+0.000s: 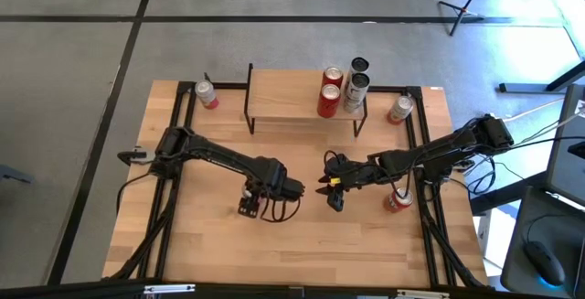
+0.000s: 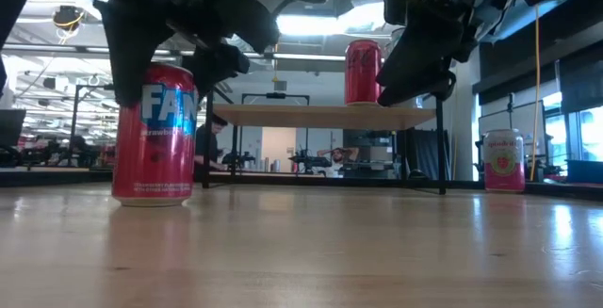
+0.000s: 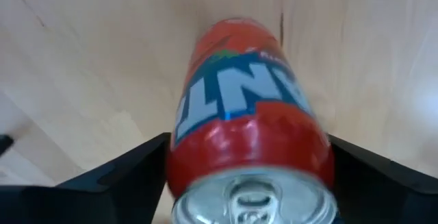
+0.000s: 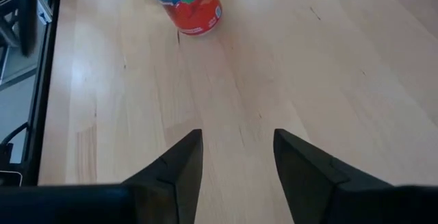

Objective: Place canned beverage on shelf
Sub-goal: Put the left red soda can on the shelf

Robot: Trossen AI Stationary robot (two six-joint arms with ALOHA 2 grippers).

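A red Fanta can [image 2: 154, 134] stands upright on the wooden tabletop, near the middle. My left gripper [image 2: 155, 63] comes down over it, open around its upper part; the can also fills the left wrist view [image 3: 239, 107]. My right gripper [image 4: 237, 155] is open and empty, a little above the table to the can's right [image 1: 331, 194]. The shelf [image 1: 288, 98], a light wooden top on thin black legs, stands at the table's far edge. Two red cans [image 1: 329, 90] and two slim cans [image 1: 356, 80] stand on its right end. My left gripper has the Fanta can between its two open fingers, one finger [image 3: 130, 172] on each side of the can's wall just below the top rim [image 3: 179, 162]. The fingers come from above, pointing down. The can is upright with its base on the table [image 2: 154, 200].
A can [image 1: 207, 93] stands on the table left of the shelf and another [image 1: 399, 109] right of it. A red can [image 1: 395, 200] stands by my right arm. Black rails run along the table's left and right sides. Bare tabletop lies between the grippers and the shelf.
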